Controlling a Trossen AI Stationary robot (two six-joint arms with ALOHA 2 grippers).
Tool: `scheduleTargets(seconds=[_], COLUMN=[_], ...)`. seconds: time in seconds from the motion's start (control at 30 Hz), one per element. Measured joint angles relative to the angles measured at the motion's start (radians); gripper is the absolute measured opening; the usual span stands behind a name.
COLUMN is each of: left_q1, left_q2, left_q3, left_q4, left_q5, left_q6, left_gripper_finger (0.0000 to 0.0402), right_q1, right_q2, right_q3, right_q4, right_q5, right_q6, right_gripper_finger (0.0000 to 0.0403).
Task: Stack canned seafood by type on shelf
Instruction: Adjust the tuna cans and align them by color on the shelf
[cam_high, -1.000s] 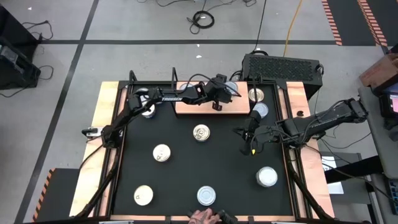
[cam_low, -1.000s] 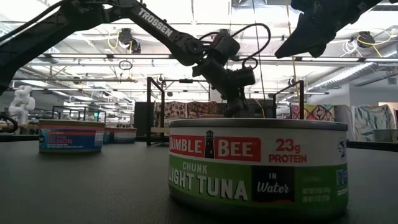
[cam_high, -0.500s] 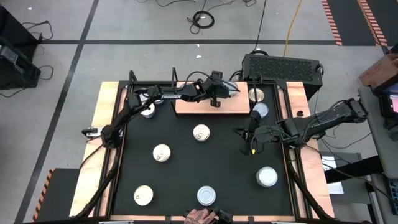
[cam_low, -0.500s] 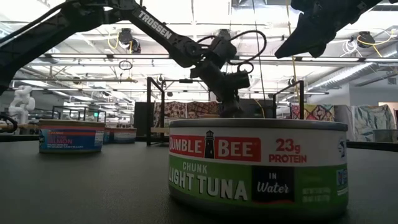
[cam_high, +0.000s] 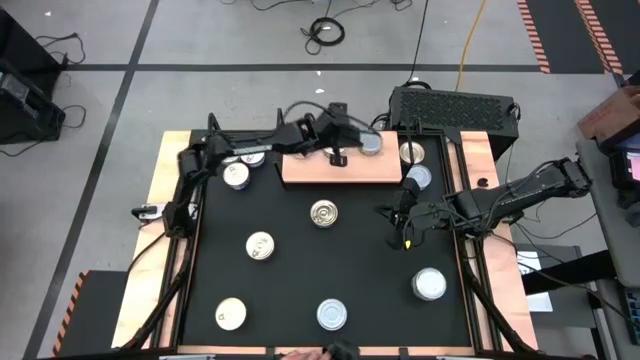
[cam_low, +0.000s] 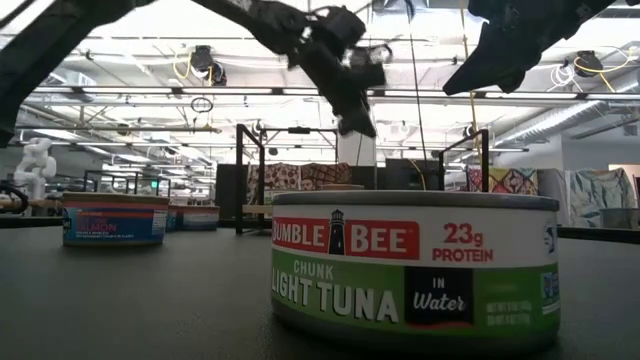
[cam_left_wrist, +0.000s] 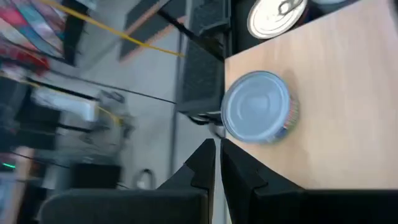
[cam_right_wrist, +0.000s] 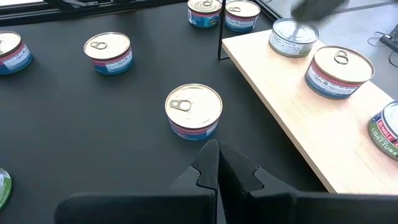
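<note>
**First:** Black counter (cam_high: 300, 270) is seen from above, with grey warehouse floor around it. What is laid out on it?

**Second:** Short round tins of seafood are scattered across it. One with a goldish top (cam_high: 323, 213) sits near the middle, a cream one (cam_high: 260, 245) beside it, and more near the front edge. A pale blue-topped tin (cam_high: 371, 144) rests on the shelf (cam_high: 320, 172), a light wooden board at the back, close to its far right corner. A green-labelled tuna tin (cam_low: 415, 262) fills the low view.

**First:** How would such a tin be expected to handle?

**Second:** It is judged rigid and fairly dense for its size. The metal wall is smooth, so slipping is possible. A grip across the side wall, from above, on opposite points of the rim, is judged safest. The flat lids should allow stacking if tins are centred.

**First:** Where are the claws?

**Second:** The left claw (cam_high: 338, 157) hangs above the shelf, just beside the blue-topped tin, its fingers nearly together and holding nothing. The right claw (cam_high: 404, 215) waits over the counter at the right, fingers drawn almost shut, also empty.
</note>
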Motion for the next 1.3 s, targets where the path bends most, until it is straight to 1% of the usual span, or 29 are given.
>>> scheduleTargets(seconds=[0.1,0.23,0.37,0.47,0.8,1.03,1.1,1.2,1.3], left_q1=[0.040,0.105,0.163,0.195,0.210,0.210,0.209,0.206,0.203], left_q2=[-0.066,-0.137,-0.152,-0.151,-0.145,-0.144,-0.144,-0.136,-0.115], left_q3=[0.000,0.001,0.000,-0.003,-0.113,-0.126,-0.126,-0.126,-0.126], left_q4=[-0.094,-0.203,-0.332,-0.417,-0.407,-0.420,-0.426,-0.484,-0.543], left_q5=[0.090,0.254,0.361,0.407,0.425,0.421,0.392,0.318,0.306], left_q6=[-0.103,-0.210,-0.249,-0.250,-0.240,-0.243,-0.251,-0.227,-0.221], left_gripper_finger=[0.0028,0.0021,0.0018,0.0018,0.0018,0.0018,0.0018,0.0018,0.0025], right_q1=[0.004,0.004,0.004,0.004,0.005,0.005,0.005,0.005,0.005], right_q2=[0.000,0.000,0.000,0.000,0.000,0.000,0.000,0.000,0.000], right_q3=[0.000,0.000,0.000,0.000,0.000,0.000,0.000,0.000,0.000], right_q4=[0.000,0.001,0.005,0.007,0.009,0.009,0.009,0.009,0.009], right_q5=[-0.001,-0.001,-0.001,-0.002,-0.001,-0.001,-0.001,-0.001,-0.001], right_q6=[-0.007,-0.005,0.004,0.006,0.011,0.011,0.011,0.011,0.011], right_gripper_finger=[0.0000,0.0000,0.0000,0.0000,0.0000,0.0000,0.0000,0.0000,0.0000])
